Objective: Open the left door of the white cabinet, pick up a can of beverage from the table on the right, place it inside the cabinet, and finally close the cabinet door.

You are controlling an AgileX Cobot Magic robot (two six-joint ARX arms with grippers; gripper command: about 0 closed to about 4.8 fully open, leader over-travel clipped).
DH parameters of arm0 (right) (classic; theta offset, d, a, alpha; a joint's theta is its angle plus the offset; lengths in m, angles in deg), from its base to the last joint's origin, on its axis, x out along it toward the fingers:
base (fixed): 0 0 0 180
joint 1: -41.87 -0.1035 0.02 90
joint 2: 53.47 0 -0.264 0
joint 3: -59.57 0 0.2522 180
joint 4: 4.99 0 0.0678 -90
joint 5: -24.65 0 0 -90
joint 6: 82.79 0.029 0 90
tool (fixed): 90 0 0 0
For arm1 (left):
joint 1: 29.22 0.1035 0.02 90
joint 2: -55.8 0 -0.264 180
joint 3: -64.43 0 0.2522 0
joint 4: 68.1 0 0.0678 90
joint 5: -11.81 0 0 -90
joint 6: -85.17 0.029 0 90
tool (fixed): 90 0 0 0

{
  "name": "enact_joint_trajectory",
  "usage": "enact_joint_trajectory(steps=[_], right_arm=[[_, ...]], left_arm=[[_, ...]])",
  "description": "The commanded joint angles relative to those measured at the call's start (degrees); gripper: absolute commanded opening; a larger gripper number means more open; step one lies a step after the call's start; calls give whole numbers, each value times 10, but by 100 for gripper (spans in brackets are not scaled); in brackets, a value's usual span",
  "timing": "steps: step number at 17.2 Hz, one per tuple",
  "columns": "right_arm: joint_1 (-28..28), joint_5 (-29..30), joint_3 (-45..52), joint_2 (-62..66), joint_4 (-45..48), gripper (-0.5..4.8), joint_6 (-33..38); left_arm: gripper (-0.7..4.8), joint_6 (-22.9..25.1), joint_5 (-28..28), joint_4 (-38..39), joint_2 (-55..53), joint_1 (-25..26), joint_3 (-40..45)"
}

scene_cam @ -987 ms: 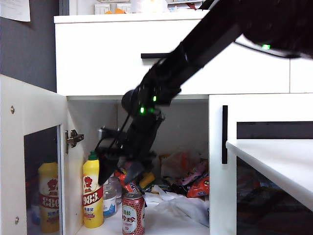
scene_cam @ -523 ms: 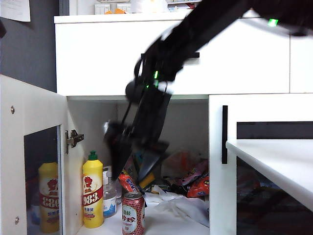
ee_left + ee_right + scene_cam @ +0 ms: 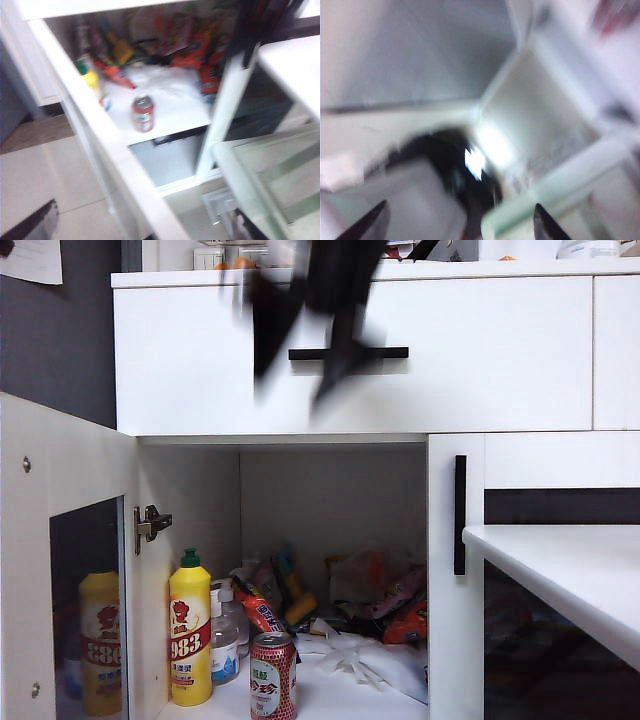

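With the can [image 3: 273, 675] standing upright on the cabinet [image 3: 180, 360] floor at the lower middle of the exterior view, just right of the yellow bottle [image 3: 190, 632], the door [image 3: 60, 560] is the thing to handle now. It hangs wide at lower left, a rigid hinged panel with fragile-looking glass, best pushed on its white frame. Right gripper [image 3: 305, 365] blurs at the top, spread, empty. Left gripper [image 3: 142, 235] shows two tips apart, nothing between.

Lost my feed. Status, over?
Right gripper open, empty, up by the drawer. Left gripper open, outside the cabinet. Can standing inside, left door open. Nothing blocking.
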Motion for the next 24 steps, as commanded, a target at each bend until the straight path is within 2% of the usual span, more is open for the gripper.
enact_joint_trajectory(steps=[1, 5, 8, 12, 15, 18, 20, 21, 22, 23, 24], right_arm=[[0, -28, -3, -111, 2, 367, 40], [0, -80, -3, -309, 2, 367, 75], [0, -93, -3, -463, 2, 366, 76], [0, -102, 2, -622, 1, 366, 81], [1, -102, 52, -710, 1, 366, 80], [1, -102, 247, -828, 4, 366, 80], [1, -102, 388, -884, 38, 366, 80], [1, -100, 470, -913, 87, 366, 80], [1, -97, 601, -955, 206, 366, 81], [1, -95, 701, -982, 314, 366, 81], [1, -96, 760, -994, 380, 366, 82]], left_arm=[[479, 23, -28, -12, 10, 0, -1], [479, 30, -63, -20, 16, 0, -1], [479, 70, -103, -55, 16, 0, -1], [479, 70, -107, -103, 16, 0, -1], [479, 70, -112, -110, 16, 0, -1], [479, 65, -156, -148, 16, 0, -1], [479, 38, -156, -164, 16, 0, -1], [479, 23, -156, -168, 16, 0, -1], [479, 19, -156, -168, 17, 0, -5], [479, 30, -151, -168, 17, 0, -8], [479, 43, -131, -163, 17, 1, -11]])
